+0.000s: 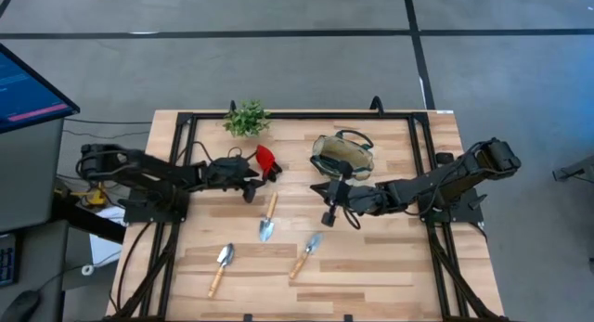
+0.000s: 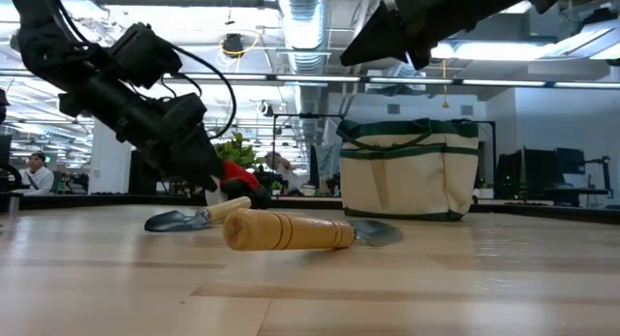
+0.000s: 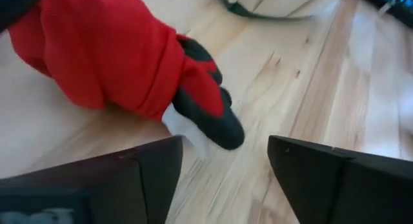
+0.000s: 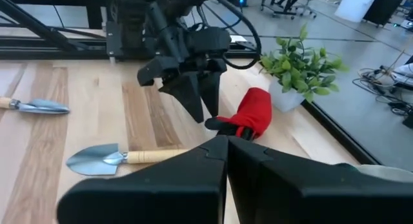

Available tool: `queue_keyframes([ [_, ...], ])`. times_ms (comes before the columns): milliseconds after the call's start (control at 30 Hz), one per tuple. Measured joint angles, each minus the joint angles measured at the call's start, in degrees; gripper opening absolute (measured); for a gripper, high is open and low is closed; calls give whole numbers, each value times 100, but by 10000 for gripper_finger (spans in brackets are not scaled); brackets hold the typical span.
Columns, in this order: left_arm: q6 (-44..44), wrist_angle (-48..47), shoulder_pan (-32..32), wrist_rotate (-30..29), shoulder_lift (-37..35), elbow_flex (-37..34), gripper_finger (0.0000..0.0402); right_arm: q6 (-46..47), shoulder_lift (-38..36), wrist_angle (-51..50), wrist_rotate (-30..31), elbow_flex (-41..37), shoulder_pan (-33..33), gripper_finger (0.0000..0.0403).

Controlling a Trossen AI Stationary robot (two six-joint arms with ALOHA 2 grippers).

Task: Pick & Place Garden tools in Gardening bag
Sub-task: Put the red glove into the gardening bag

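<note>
A red-and-black tool [image 1: 266, 160], soft like a glove, lies flat on the table near the plant. Its black end [image 3: 210, 111] points toward my left gripper [image 3: 226, 169]. That gripper [image 1: 251, 186] is open and slants down, its fingers just short of the black end. Three trowels with wooden handles lie flat on the table: one [image 1: 268, 220] mid-table, one [image 1: 305, 254] nearer the front, one [image 1: 221, 266] front left. The beige gardening bag [image 1: 342, 156] stands upright at the far middle. My right gripper [image 1: 329, 213] hangs shut and empty above the table beside the bag. My left gripper stands open with its fingers [image 4: 197, 98] slanting down right beside the glove-like tool's black end [image 4: 226, 126]. Whether a fingertip touches it I cannot tell. The tool lies flat on the table.
A small green potted plant [image 1: 246, 119] stands at the far edge, left of the bag. A black metal frame [image 1: 190, 122] runs around the table top. Bare wood lies at the front right [image 1: 390, 276].
</note>
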Motion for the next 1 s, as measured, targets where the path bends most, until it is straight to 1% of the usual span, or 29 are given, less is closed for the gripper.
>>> queue_keyframes([
  [133,-211,529,93,0,194,0,232,-2,0,-34,2,0,-2,0],
  [200,-306,650,157,-2,268,2,232,-2,0,-71,2,0,-2,0],
  [333,-478,645,254,-2,465,2,228,-93,0,-73,2,0,-2,0],
  [533,-509,806,266,0,718,20,227,-148,0,-70,2,0,-2,0],
  [633,-511,809,266,7,859,178,227,-149,0,-69,2,0,-11,0],
  [833,-466,822,266,235,1251,577,220,-146,2,-70,2,0,-13,0],
  [1000,-459,819,266,236,1446,621,207,-146,2,-70,2,0,-8,0],
])
